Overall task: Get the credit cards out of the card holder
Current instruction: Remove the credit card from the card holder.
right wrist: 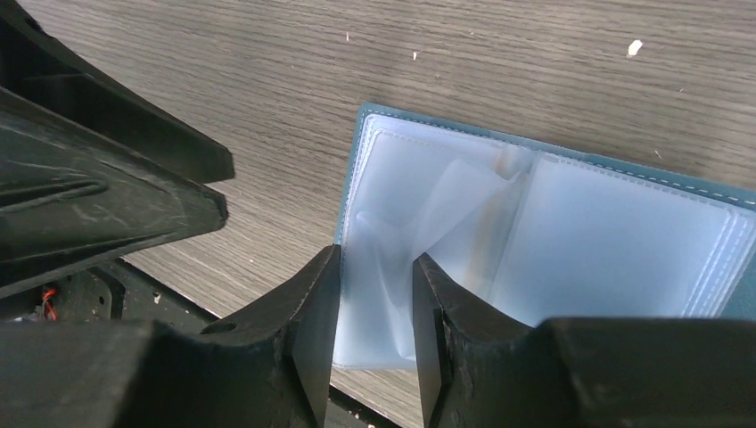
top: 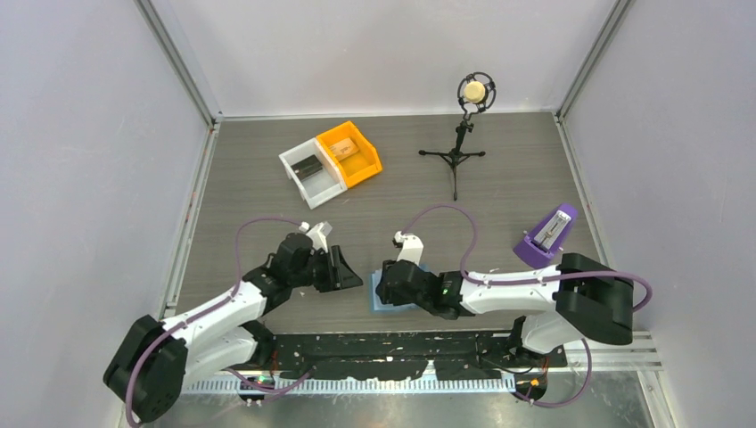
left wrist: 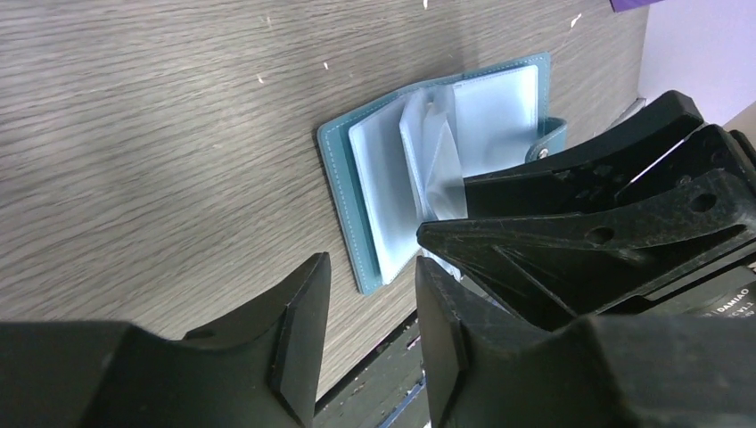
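Card holder point(right wrist: 553, 223) lies open on the table point(top: 499, 178), clear sleeves up. Right gripper point(right wrist: 375, 330) straddles one sleeve edge, jaws narrow (whether they touch it is unclear). Left gripper point(left wrist: 370, 330) sits just beside the holder, jaws partly apart, empty. Black card point(top: 308, 167) lies in the white bin point(top: 292, 180), tan card point(top: 348, 147) in the orange bin point(top: 368, 147).

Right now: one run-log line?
light-blue folding card holder: open, clear pockets look empty | black card: white plastic bin | tan card: orange plastic bin | left gripper: open | right gripper: open over holder

card holder point(left wrist: 383, 169) on table point(left wrist: 134, 134), under right pincer point(right wrist: 376, 267) | left pincer point(left wrist: 370, 267) just left
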`<state>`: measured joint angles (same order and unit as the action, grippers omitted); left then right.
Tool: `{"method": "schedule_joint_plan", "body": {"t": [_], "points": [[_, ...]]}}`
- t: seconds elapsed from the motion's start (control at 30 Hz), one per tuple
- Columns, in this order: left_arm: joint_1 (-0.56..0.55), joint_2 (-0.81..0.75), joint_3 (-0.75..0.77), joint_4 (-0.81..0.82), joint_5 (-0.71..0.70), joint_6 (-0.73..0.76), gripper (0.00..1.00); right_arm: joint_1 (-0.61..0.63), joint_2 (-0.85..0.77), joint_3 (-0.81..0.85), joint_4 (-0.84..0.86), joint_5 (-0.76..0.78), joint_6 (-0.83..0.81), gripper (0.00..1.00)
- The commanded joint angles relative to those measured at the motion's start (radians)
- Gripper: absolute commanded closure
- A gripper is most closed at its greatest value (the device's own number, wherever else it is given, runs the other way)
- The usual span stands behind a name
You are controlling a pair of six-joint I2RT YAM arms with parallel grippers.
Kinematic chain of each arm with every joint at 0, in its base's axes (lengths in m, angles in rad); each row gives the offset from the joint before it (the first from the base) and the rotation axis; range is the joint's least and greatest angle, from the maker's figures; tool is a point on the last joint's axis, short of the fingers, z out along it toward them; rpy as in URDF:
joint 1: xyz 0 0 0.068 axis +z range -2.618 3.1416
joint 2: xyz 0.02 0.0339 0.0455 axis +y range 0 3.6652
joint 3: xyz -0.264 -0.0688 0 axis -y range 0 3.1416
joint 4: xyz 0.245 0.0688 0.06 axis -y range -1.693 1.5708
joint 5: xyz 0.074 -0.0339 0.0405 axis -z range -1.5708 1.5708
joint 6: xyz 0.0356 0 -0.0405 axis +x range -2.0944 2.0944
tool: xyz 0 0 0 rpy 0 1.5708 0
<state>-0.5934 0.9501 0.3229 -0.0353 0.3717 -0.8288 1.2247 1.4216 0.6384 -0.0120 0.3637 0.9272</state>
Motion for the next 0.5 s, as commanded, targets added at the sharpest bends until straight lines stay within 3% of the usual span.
{"method": "schedule_joint_plan", "body": {"t": [0.0,0.33,0.47], "points": [[-0.030,0.062,-0.024,0.228,0.039,-0.067,0.61,-0.017,-0.045,-0.030,0.102,-0.018,0.027,0.60],[-0.089,0.177,0.016,0.278,0.018,-0.088,0.78,-0.042,-0.089,-0.088,0.158,-0.042,0.038,0.61],[-0.106,0.203,0.027,0.272,0.000,-0.092,0.80,-0.048,-0.100,-0.100,0.171,-0.050,0.040,0.61]]}}
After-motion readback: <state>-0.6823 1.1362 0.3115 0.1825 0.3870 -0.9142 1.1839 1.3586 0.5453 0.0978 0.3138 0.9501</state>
